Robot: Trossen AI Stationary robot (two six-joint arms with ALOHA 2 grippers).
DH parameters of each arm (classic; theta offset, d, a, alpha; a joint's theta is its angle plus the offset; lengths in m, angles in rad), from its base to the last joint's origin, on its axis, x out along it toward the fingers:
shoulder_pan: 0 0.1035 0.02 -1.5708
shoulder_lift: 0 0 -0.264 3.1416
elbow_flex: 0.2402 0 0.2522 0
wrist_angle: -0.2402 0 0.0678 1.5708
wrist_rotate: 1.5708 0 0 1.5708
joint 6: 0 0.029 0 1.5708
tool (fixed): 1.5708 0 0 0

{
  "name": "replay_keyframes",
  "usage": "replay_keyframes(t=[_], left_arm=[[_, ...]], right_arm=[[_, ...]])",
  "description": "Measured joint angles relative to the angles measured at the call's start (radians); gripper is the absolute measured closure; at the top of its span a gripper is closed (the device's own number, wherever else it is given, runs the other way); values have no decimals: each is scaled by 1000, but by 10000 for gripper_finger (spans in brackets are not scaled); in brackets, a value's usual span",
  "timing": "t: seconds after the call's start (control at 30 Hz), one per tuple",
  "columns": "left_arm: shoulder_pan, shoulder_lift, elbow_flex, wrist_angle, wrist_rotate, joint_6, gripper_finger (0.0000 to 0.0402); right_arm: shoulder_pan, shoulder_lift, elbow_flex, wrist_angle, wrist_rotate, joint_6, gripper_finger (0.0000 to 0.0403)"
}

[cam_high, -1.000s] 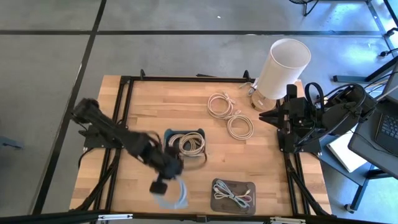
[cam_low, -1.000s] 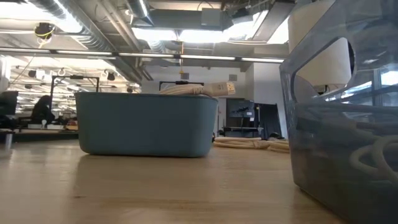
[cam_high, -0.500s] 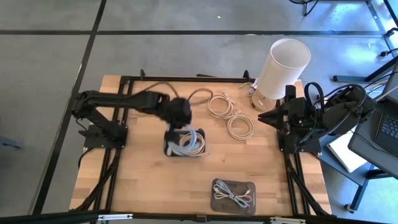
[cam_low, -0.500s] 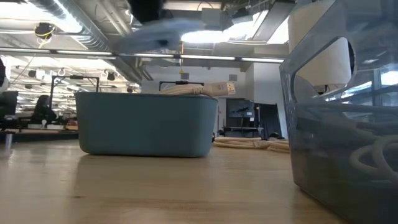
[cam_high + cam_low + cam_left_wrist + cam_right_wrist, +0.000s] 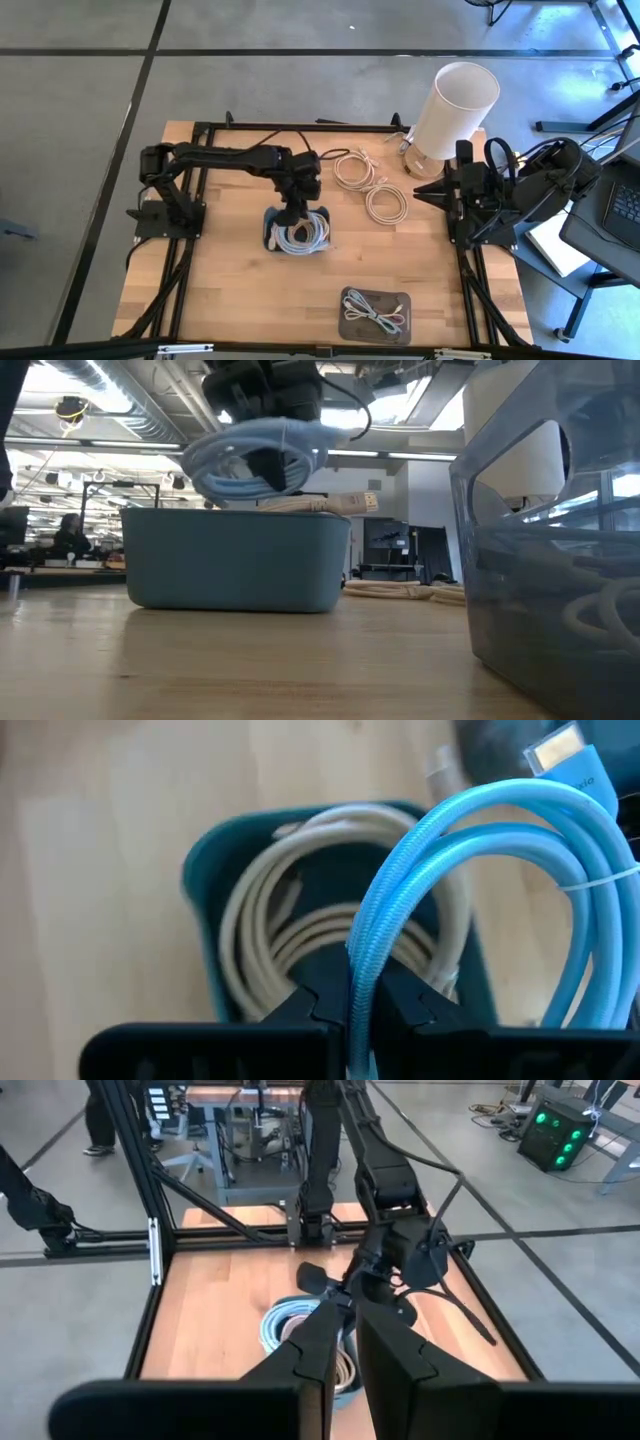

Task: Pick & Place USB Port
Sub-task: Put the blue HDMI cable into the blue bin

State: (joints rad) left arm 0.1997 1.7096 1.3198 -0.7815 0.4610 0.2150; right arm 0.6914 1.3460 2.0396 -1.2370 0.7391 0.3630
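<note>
While the right gripper [image 5: 418, 188] waits at the bench's [image 5: 420, 270] right edge with its jaws nearly closed on nothing, the left gripper [image 5: 291, 216] hangs over the one teal bin [image 5: 270, 216] at mid-bench, jaws clamped on a coiled blue USB cable [image 5: 480, 870]. That blue coil hovers just above the bin, which already holds one cream cable coil [image 5: 270, 920]. Two more cream coils [image 5: 368, 185] lie loose on the bench, farther back and to the right. One grey tray [image 5: 375, 316] with a pale cable sits at the near edge, and one white cylinder [image 5: 452, 108] stands at the far right corner.
</note>
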Motion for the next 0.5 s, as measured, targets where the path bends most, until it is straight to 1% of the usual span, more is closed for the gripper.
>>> replay_keyframes(t=[0.1, 0.17, 0.27, 0.5], left_arm=[[0, -4, -44, 90, 61, -18, 391], [8, -7, -68, 106, 92, -30, 391], [19, -11, -95, 113, 100, -19, 391], [63, -10, -212, 160, 135, -24, 391]], right_arm=[[0, -1, 0, -13, 0, 0, 357], [0, -1, 0, -16, 0, 1, 357], [0, -1, 0, -18, 0, 3, 357], [0, -1, 0, -19, 0, 3, 357]])
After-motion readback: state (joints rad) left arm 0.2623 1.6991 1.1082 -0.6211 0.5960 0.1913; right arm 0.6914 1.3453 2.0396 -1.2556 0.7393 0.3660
